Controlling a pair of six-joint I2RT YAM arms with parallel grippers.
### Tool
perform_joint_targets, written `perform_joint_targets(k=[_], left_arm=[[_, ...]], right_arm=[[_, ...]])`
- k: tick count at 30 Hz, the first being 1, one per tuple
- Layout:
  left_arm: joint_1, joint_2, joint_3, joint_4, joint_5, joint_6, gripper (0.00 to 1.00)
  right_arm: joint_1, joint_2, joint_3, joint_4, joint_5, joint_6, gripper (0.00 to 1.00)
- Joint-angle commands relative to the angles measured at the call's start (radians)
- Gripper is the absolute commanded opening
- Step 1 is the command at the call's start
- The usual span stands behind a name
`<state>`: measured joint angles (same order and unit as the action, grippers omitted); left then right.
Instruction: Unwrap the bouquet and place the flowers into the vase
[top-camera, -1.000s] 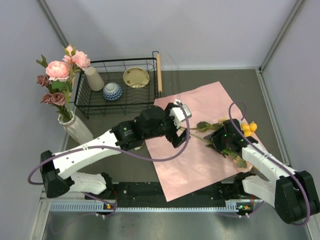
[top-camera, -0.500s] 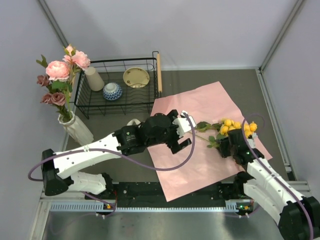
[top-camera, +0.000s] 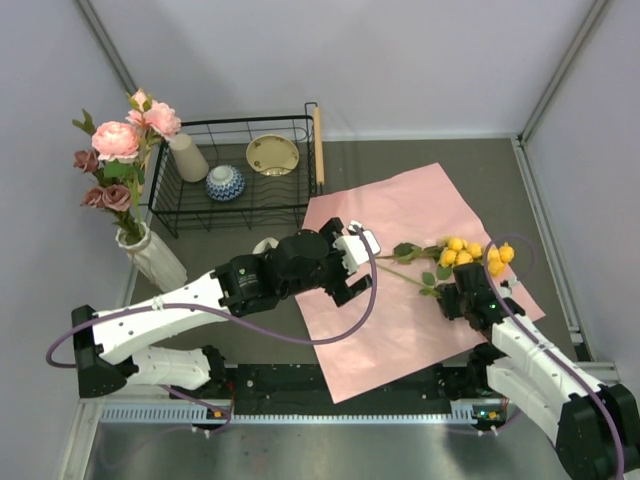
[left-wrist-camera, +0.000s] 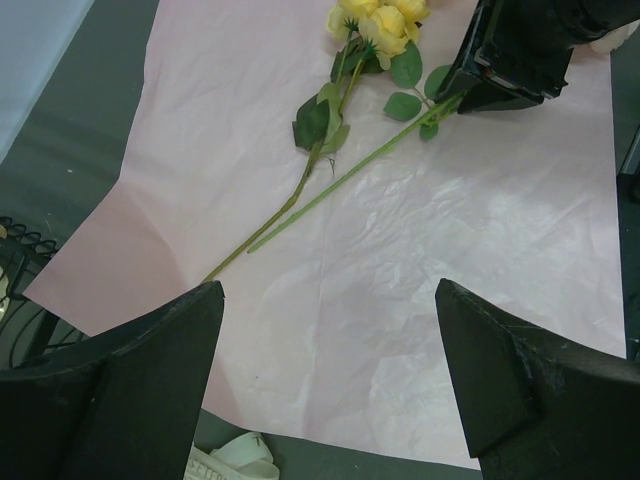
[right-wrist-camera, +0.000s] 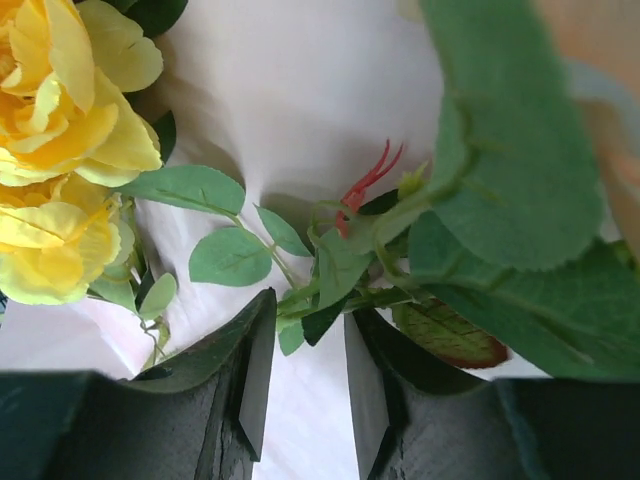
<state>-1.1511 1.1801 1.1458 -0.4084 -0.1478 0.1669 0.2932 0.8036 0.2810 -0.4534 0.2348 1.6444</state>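
**Yellow roses (top-camera: 470, 252) at the pick: hazards and appearance.**

- The right gripper (right-wrist-camera: 305, 320) is sitting among leaves rather than on bare stalk. Its jaws are standing narrow with a leafy sprig between them, and whether they are pinching it cannot be told.
- A hold on foliage alone is likely to be slipping, or stripping a leaf, on the lift.
- The 2 thin stems (left-wrist-camera: 330, 180) are lying apart along much of their length, so 1 may be missed.
- The pink wrapping paper (top-camera: 400, 330) is lying loose beneath and may be dragged up if nipped.
- The left gripper (left-wrist-camera: 330, 290) — jaws wide, holding nothing — is hovering over the paper between the roses and the vase (top-camera: 155, 258), so a carry across is risking a snag on that arm.
- The vase, at the far left near the wire basket (top-camera: 240, 121), is already holding pink and mauve roses (top-camera: 120, 140), so its mouth is probably crowded.
- The yellow roses are lying on the paper's right side. They are showing small, bright, clustered heads on slender green stems — likely springy.
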Motion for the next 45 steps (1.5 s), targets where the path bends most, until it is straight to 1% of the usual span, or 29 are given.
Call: perform_joint_targets(k=[1, 3, 5, 6, 8, 10, 14, 16, 19, 20, 21, 22, 23, 24, 25, 26, 27, 28, 29, 30, 31, 32, 33, 35, 36, 38, 39, 41, 45], left_arm=[[-0.007, -0.019, -0.001, 0.017, -0.021, -0.001, 0.92], [-0.007, -0.019, -0.003, 0.017, -0.027, 0.008, 0.92], [-0.007, -0.023, -0.006, 0.017, -0.052, 0.02, 0.92], [-0.007, -0.023, -0.006, 0.017, -0.061, 0.023, 0.92], [-0.007, -0.033, 0.003, 0.016, -0.085, 0.02, 0.92], [-0.007, -0.054, 0.006, 0.032, -0.154, -0.015, 0.92], [0.005, -0.132, -0.035, 0.13, -0.197, -0.044, 0.95], [0.043, -0.178, -0.049, 0.158, -0.147, -0.087, 0.97], [0.131, -0.218, -0.047, 0.181, 0.011, -0.163, 0.98], [0.181, -0.221, -0.046, 0.18, 0.095, -0.193, 0.98], [0.207, -0.229, -0.047, 0.186, 0.134, -0.235, 0.99], [0.234, -0.228, -0.052, 0.192, 0.18, -0.257, 0.99], [0.281, -0.226, -0.054, 0.198, 0.27, -0.28, 0.99], [0.301, -0.22, -0.054, 0.209, 0.312, -0.323, 0.99], [0.316, -0.212, -0.051, 0.214, 0.358, -0.342, 0.99], [0.341, -0.205, -0.049, 0.218, 0.394, -0.358, 0.98], [0.349, -0.189, -0.044, 0.232, 0.477, -0.386, 0.98], [0.355, -0.183, -0.038, 0.238, 0.511, -0.394, 0.97], [0.36, -0.177, -0.035, 0.244, 0.537, -0.403, 0.97], [0.363, -0.166, -0.037, 0.255, 0.591, -0.424, 0.96], [0.364, -0.163, -0.047, 0.299, 0.615, -0.437, 0.94], [0.369, -0.159, -0.055, 0.324, 0.648, -0.449, 0.92], [0.37, -0.149, -0.06, 0.348, 0.678, -0.475, 0.91], [0.373, -0.139, -0.067, 0.393, 0.743, -0.506, 0.86], [0.375, -0.131, -0.067, 0.401, 0.757, -0.535, 0.84], [0.376, -0.125, -0.077, 0.47, 0.798, -0.569, 0.81], [0.376, -0.126, -0.081, 0.489, 0.81, -0.601, 0.81], [0.376, -0.123, -0.095, 0.539, 0.804, -0.63, 0.8], [0.381, -0.109, -0.077, 0.501, 0.745, -0.661, 0.71]], right_arm=[[-0.005, 0.006, -0.002, -0.007, 0.041, 0.003, 0.31], [-0.005, -0.001, 0.004, -0.008, 0.04, -0.023, 0.21], [-0.006, -0.014, 0.027, -0.011, 0.035, -0.063, 0.18], [-0.005, -0.029, 0.035, -0.017, 0.037, -0.08, 0.13], [-0.005, -0.049, 0.069, -0.028, 0.038, -0.136, 0.07], [-0.005, -0.073, 0.101, -0.05, 0.034, -0.182, 0.01], [-0.006, -0.11, 0.168, -0.106, 0.034, -0.241, 0.0], [-0.005, -0.153, 0.204, -0.117, 0.041, -0.286, 0.0], [-0.006, -0.222, 0.247, -0.116, 0.06, -0.346, 0.0], [-0.005, -0.237, 0.256, -0.093, 0.06, -0.372, 0.0], [-0.006, -0.25, 0.271, -0.064, 0.049, -0.415, 0.0], [-0.006, -0.259, 0.277, -0.026, 0.032, -0.539, 0.0], [-0.006, -0.261, 0.287, 0.049, -0.016, -0.593, 0.0], [-0.005, -0.258, 0.314, 0.077, -0.052, -0.647, 0.0], [-0.005, -0.25, 0.322, 0.134, -0.105, -0.779, 0.0], [-0.006, -0.227, 0.329, 0.195, -0.273, -0.844, 0.0], [-0.006, -0.215, 0.351, 0.31, -0.367, -0.901, 0.0], [-0.005, -0.193, 0.366, 0.352, -0.459, -0.964, 0.0], [-0.005, -0.173, 0.38, 0.404, -0.665, -0.981, 0.0], [-0.006, -0.126, 0.403, 0.542, -0.781, -0.995, 0.0], [-0.003, -0.101, 0.411, 0.608, -0.887, -0.986, 0.0], [0.001, -0.077, 0.417, 0.686, -1.061, -0.97, 0.0], [0.004, -0.025, 0.434, 0.8, -1.133, -0.947, 0.0], [0.041, 0.025, 0.461, 0.867, -1.274, -0.908, 0.0], [0.061, 0.06, 0.504, 0.861, -1.299, -0.914, 0.0], [0.102, 0.086, 0.549, 0.753, -1.327, -0.998, 0.0], [0.16, 0.094, 0.588, 0.702, -1.321, -1.037, 0.0], [0.211, 0.118, 0.613, 0.612, -1.299, -1.121, 0.0], [0.254, 0.141, 0.612, 0.645, -1.289, -1.111, 0.0]])
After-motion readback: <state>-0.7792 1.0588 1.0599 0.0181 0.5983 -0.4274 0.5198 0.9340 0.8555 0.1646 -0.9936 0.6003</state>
